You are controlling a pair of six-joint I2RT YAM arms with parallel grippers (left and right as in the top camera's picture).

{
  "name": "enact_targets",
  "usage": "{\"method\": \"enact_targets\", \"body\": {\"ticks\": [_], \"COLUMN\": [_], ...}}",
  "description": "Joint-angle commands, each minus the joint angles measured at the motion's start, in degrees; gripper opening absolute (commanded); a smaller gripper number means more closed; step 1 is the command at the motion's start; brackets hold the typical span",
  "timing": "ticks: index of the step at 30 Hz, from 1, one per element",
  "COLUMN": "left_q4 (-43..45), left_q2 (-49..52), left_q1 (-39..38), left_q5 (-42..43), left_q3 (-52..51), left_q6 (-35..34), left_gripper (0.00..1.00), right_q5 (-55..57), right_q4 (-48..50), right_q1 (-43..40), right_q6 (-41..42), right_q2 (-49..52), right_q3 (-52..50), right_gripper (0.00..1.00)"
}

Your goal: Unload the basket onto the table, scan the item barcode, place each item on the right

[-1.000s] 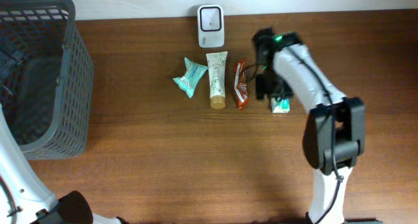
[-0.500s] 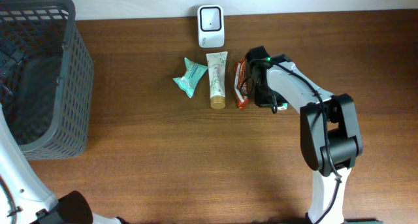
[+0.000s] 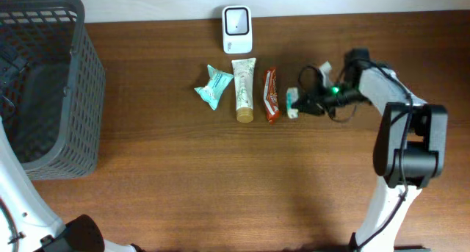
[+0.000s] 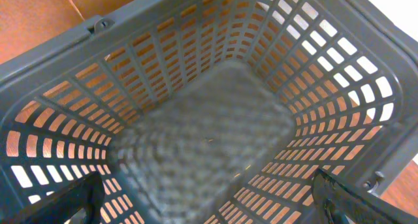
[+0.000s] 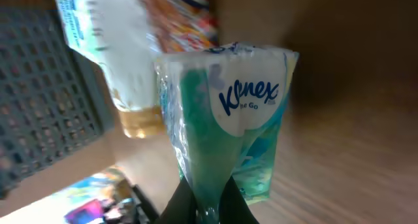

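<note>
right claw [image 3: 304, 101] clamped on tissue pack [image 3: 293, 103] by its sealed end, down-right of the scanner [image 3: 237, 29], likely keeping its faces clear for scanning; left claw [image 4: 210, 203] wide open.

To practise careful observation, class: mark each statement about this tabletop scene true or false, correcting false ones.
1. The right fingers are shut on the green-and-white Kleenex tissue pack. True.
2. The cream squeeze tube lies inside the grey plastic mesh basket. False: it lies on the wooden table, beside the red snack bar wrapper.
3. The white barcode scanner stands at the table's edge, beyond the tube. True.
4. The left fingers grip the tube. False: they are open above the basket.
</note>
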Motion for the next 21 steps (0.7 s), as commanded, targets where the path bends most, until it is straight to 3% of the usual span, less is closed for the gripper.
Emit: {"method": "enact_targets", "body": {"ticks": [1, 5, 6, 7, 8, 10, 14, 19, 21], "left_q4": [0.1, 0.1, 0.1, 0.1, 0.1, 0.1, 0.1, 0.1, 0.1], "left_q2": [0.0, 0.0, 0.0, 0.0, 0.0, 0.0, 0.0, 0.0, 0.0], "left_q1": [0.2, 0.2, 0.2, 0.2, 0.2, 0.2, 0.2, 0.2, 0.2], "left_q5": [-0.6, -0.6, -0.6, -0.6, -0.6, -0.6, -0.6, -0.6, -0.6], "left_q3": [0.2, 0.2, 0.2, 0.2, 0.2, 0.2, 0.2, 0.2, 0.2], "left_q6": [0.9, 0.9, 0.9, 0.9, 0.9, 0.9, 0.9, 0.9, 0.9], "left_gripper": [0.99, 0.99, 0.99, 0.99, 0.99, 0.99, 0.99, 0.99, 0.99], "right_q5": [1.8, 14.2, 18.3, 20.7, 24.0, 24.7, 27.3, 28.7, 25.7], "right_q4": [-0.5, -9.6, -13.7, -17.3, -21.5, -22.3, -19.7, -7.5, -1.4], "right_q1": [-5.8, -11.2, -11.6, -11.6, -10.8, -9.5, -5.9, -3.1, -3.1], "right_q6": [2.2, 3.1, 2.8, 1.7, 1.4, 0.4, 0.7, 8.3, 8.3], "right_q2": [0.1, -0.4, -0.7, -0.8, -0.8, -0.8, -0.3, -0.3, -0.3], "right_q3": [-2.5, 3.4, 7.4, 11.1, 15.9, 17.2, 13.8, 3.7, -1.1], "right_gripper": [0.15, 0.39, 0.48, 0.5, 0.61, 0.71, 0.7, 0.55, 0.43]}}
